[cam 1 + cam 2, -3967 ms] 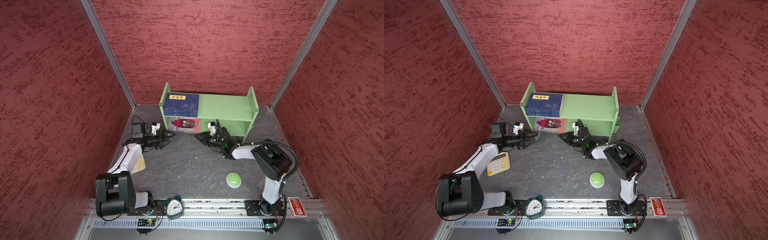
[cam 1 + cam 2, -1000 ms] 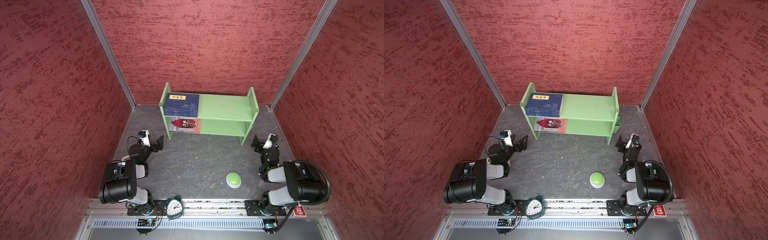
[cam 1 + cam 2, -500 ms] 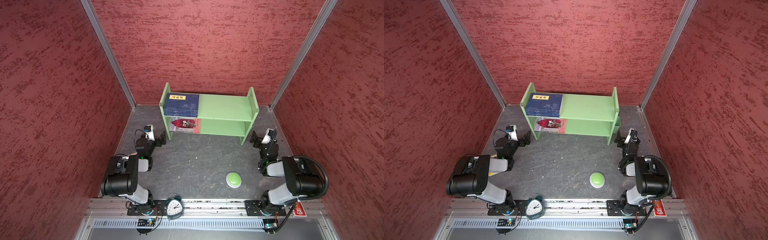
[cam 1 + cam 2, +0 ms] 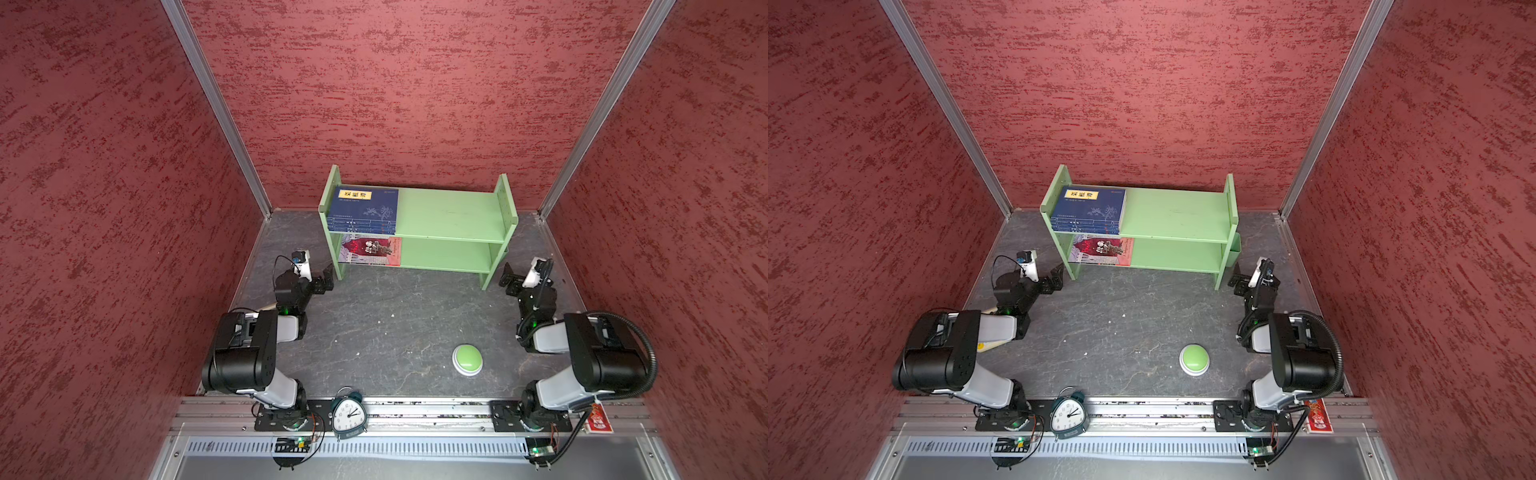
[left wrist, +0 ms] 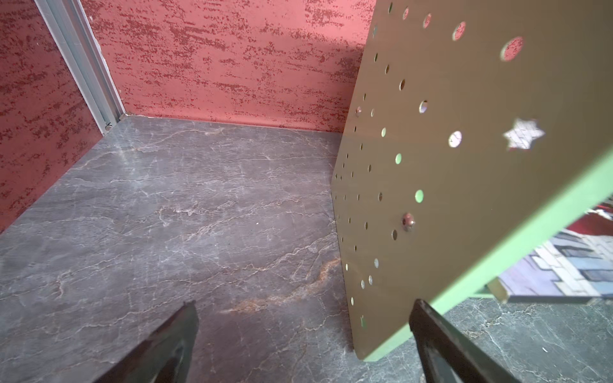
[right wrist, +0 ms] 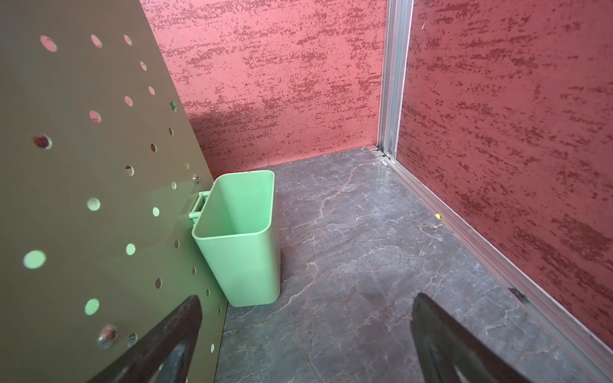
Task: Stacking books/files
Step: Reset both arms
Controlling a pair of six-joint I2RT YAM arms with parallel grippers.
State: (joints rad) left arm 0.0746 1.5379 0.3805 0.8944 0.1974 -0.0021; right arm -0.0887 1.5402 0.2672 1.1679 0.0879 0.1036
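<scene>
Left wrist view: the left tool (image 5: 303,305) is seen spread wide and empty beside the side panel of the green shelf (image 5: 464,165). In both top views the navy books (image 4: 365,208), seemingly four, are stacked on the upper board at eleven o'clock of the desk (image 4: 395,324); the red-and-white book (image 4: 370,251) is laid beneath them. The right tool (image 4: 509,279) is held wide, empty, at two o'clock
</scene>
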